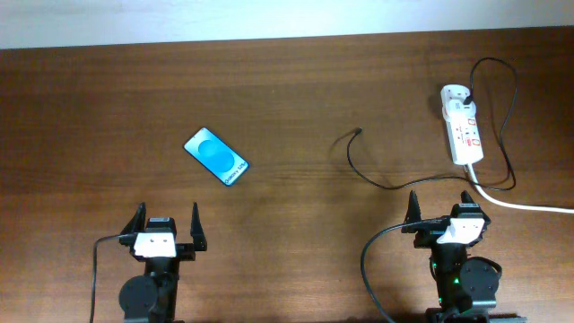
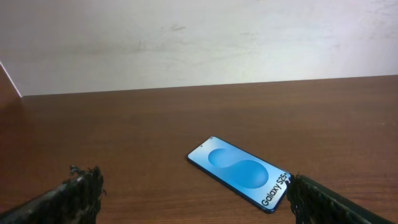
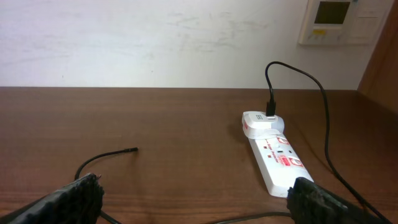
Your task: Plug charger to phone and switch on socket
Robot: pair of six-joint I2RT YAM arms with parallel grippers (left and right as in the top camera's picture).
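The phone (image 1: 215, 156) lies flat on the table with its blue screen up, left of centre; it also shows in the left wrist view (image 2: 241, 173). The charger cable (image 1: 354, 166) is thin and black; its free plug (image 1: 359, 132) lies on the table, seen too in the right wrist view (image 3: 133, 149). The cable runs to a white adapter (image 1: 455, 93) on the white socket strip (image 1: 465, 131), also in the right wrist view (image 3: 278, 159). My left gripper (image 1: 168, 222) is open and empty, nearer than the phone. My right gripper (image 1: 442, 205) is open and empty, near the strip's end.
A thick white cord (image 1: 520, 205) leaves the strip toward the right edge. The charger cable (image 1: 513, 108) loops wide behind and right of the strip. A white wall (image 2: 199, 37) stands behind the table's far edge, with a wall panel (image 3: 333, 20) at the right.
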